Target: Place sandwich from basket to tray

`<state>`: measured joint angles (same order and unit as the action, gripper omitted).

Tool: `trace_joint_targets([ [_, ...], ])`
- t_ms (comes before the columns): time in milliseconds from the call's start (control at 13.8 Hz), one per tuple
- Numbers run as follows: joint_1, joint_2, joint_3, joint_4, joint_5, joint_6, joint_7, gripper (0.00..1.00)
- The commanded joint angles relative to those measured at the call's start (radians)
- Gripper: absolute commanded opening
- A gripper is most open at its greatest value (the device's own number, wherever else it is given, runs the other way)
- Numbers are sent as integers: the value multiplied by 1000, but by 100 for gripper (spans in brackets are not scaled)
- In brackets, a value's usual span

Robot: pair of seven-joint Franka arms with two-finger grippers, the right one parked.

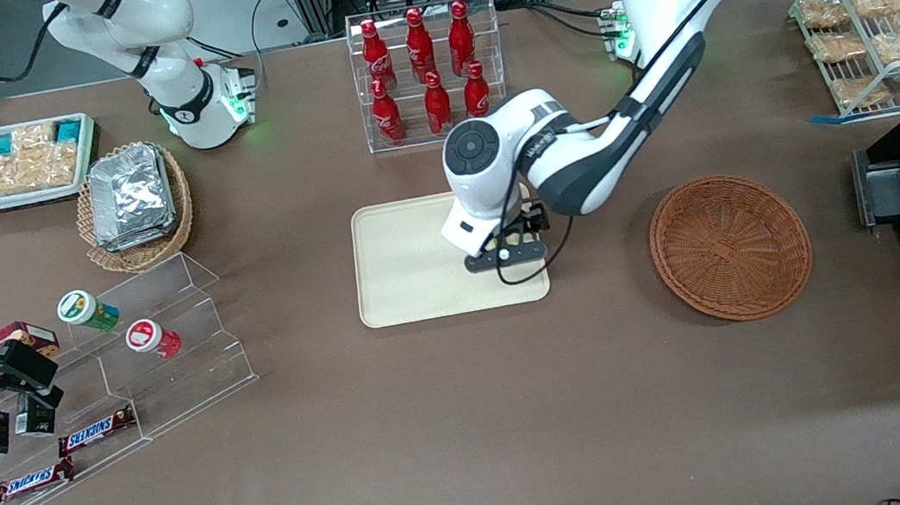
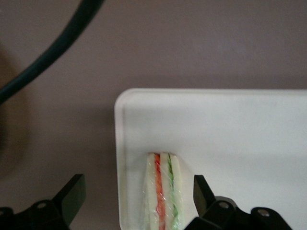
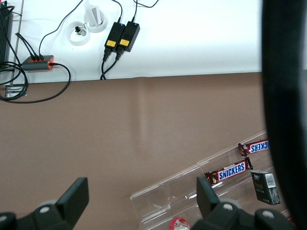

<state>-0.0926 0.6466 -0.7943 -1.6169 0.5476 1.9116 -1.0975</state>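
1. I have the gripper (image 1: 512, 246) well above the beige tray (image 1: 408, 267), at the tray end nearest the wicker basket (image 1: 730, 247). In the wrist view its fingers (image 2: 71, 195) stand wide apart, one outside the tray's rim and the other beside the sandwich (image 2: 163, 191), with nothing clamped.
2. The sandwich stands on edge on the tray (image 2: 230, 129), close to the rim, bread and red and green filling showing through the clear wrap. The basket is empty, so I judge the placing done bar the retreat.
3. Risk one is past: the wrap is well below both fingers. If I lift off at an angle, the fingers are too high to snag the film and drag or tip the wedge.
4. Risk two: the sandwich sits narrow side down near the tray's rim, so a small nudge could topple it or push it over the rim onto the worktop (image 1: 472, 423). Keeping the gripper high seems safest.
5. The worktop is covered in plain brown cloth, matte and flat.
6. Farther from the front camera than the tray is a clear rack of red bottles (image 1: 425, 64). Toward the parked arm's end lie a tan basket of foil packets (image 1: 133, 203) and Snickers bars (image 1: 95, 431) on clear steps.
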Motion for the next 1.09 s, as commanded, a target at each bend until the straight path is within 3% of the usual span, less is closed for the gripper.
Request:
trace_joint_targets([
  [0,66,-33,9,43,-15,-54,-27,99],
  [582,356,-130,14,54,-5,-126,59,99],
  [1018,422,-166,17,98,-21,-215,204,99],
])
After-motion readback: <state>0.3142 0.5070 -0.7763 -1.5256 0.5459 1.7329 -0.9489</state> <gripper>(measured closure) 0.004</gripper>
